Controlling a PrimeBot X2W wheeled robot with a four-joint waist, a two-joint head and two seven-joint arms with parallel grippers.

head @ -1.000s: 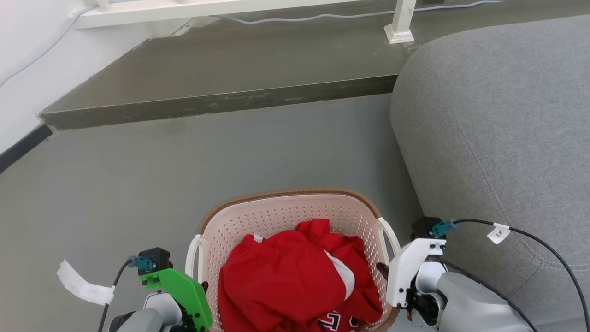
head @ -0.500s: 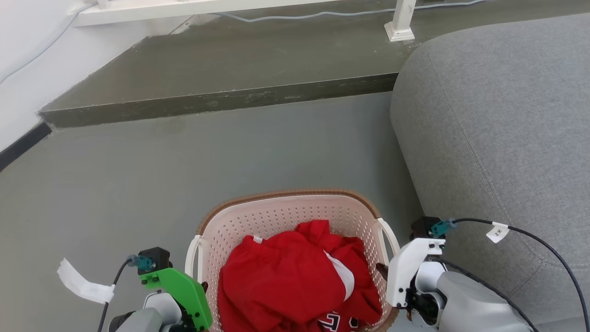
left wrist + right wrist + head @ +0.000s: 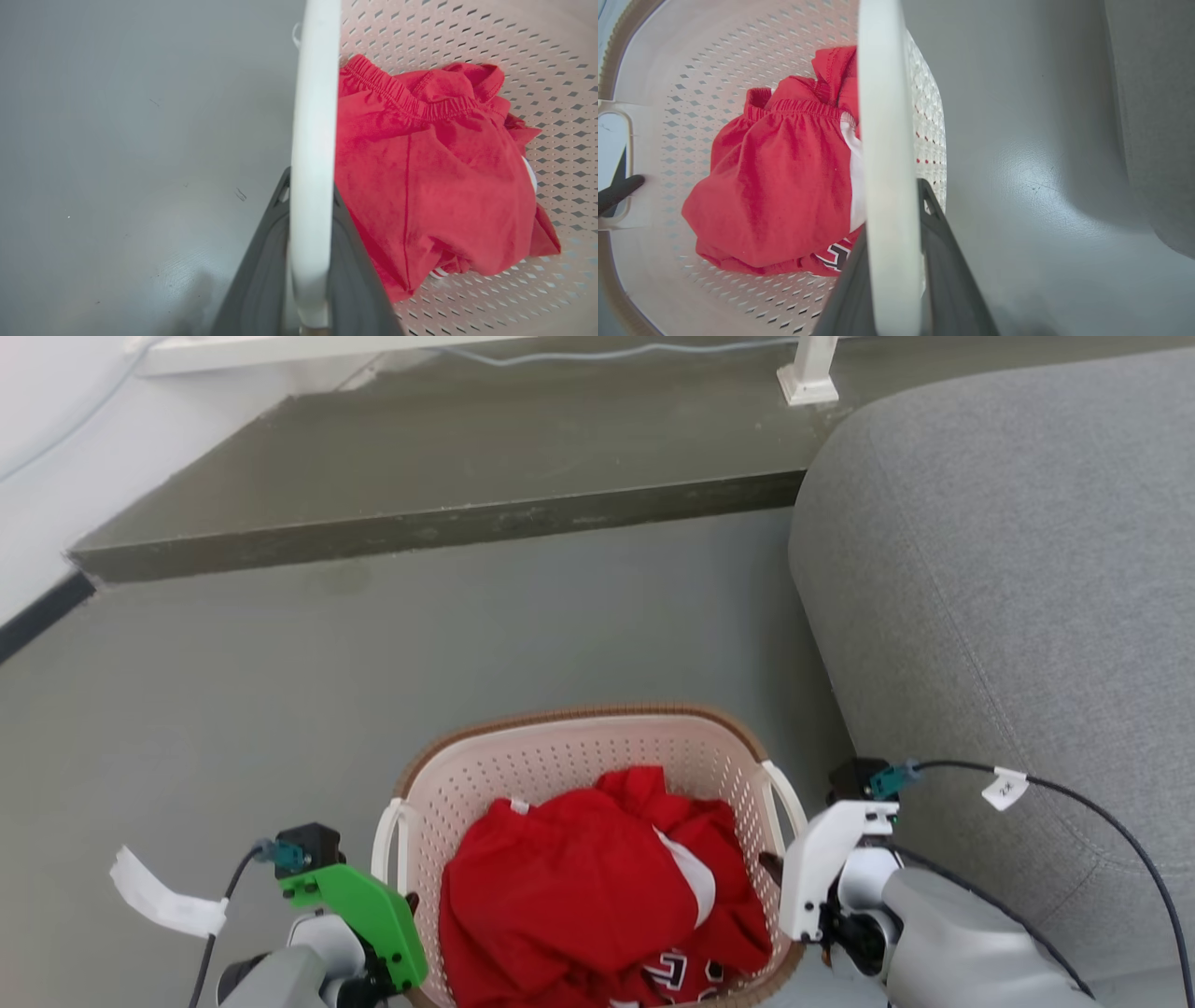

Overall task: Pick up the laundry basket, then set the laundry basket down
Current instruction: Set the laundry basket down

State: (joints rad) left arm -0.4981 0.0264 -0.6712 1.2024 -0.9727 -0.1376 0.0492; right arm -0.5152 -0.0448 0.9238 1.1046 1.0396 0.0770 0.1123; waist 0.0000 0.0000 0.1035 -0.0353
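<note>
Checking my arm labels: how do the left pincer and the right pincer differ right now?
The left pincer wears a green cover; the right pincer a white cover. The left pincer clamps the left handle with grey floor beside it; the right pincer clamps the right handle, near the grey sofa. Both are shut on the laundry basket, one finger each side of a handle.

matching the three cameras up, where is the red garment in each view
Head view: red garment lower centre, inside the laundry basket.
Left wrist view: garment right of centre, beside the left handle.
Right wrist view: garment left of centre, beside the right handle.
Shared landmark: the perforated basket wall.
</note>
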